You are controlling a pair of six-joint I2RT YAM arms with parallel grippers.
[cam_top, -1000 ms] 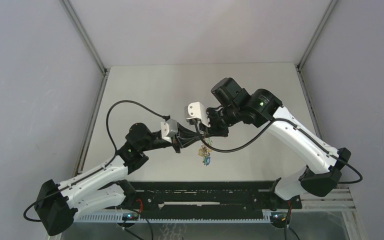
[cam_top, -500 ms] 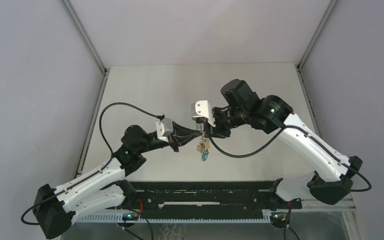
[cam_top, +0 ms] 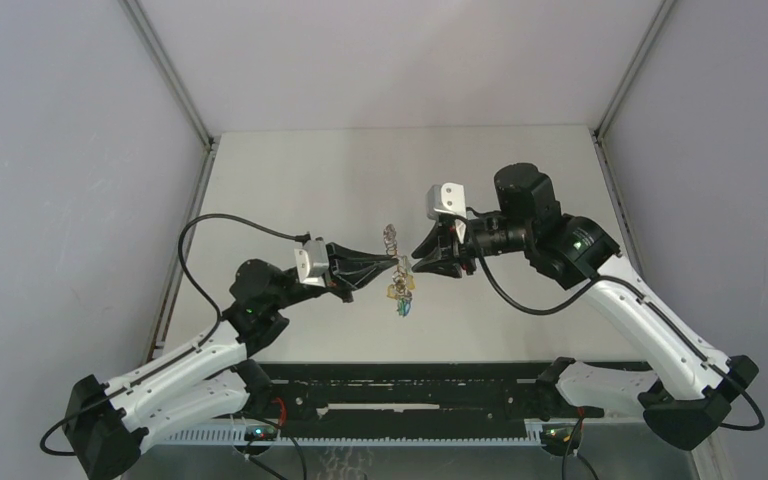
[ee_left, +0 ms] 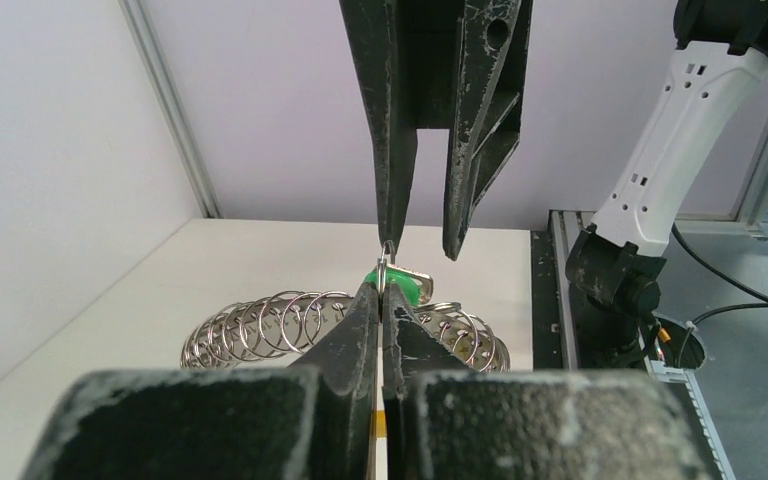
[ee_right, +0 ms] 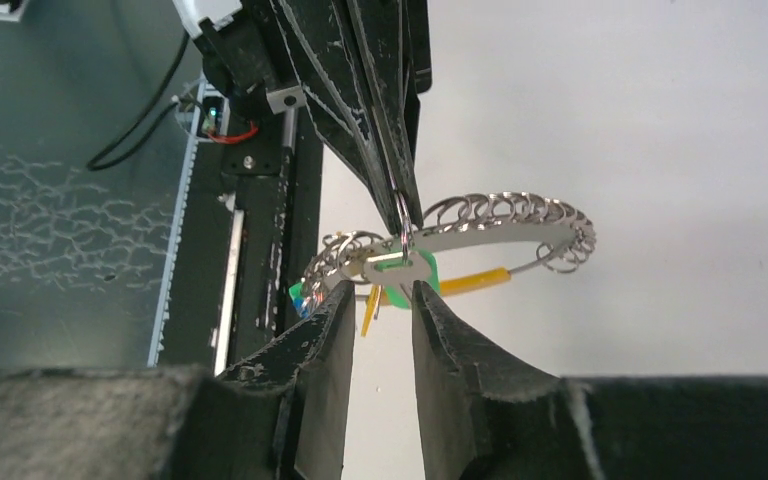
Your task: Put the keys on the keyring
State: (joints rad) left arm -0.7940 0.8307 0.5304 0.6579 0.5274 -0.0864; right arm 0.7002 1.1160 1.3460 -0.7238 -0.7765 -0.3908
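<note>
The two arms meet above the middle of the table [cam_top: 300,180], tips facing each other. The left hand [cam_top: 394,262] has its fingers pressed together, clamped on a small metal ring of the keyring [cam_top: 390,237], so the whole bundle hangs in the air off the table. In the left wrist view the pinched ring stands just above the closed tips [ee_left: 381,292], and the chain of linked silver rings [ee_left: 280,325] curves away behind them. From the right wrist view that chain makes a wide arc [ee_right: 505,208] with the yellow-orange band [ee_right: 472,281] under it.

The keys [cam_top: 401,298] dangle below the left hand. A green head [ee_right: 402,292] sits behind a flat silver piece just under the pinched ring, and a bit of blue [ee_right: 301,300] shows lower left.

The right hand [cam_top: 418,251] has its fingers apart, tips reaching in just beside the pinched ring and the green head. One fingertip [ee_left: 390,232] looks right at the ring, though I cannot tell if it touches
</note>
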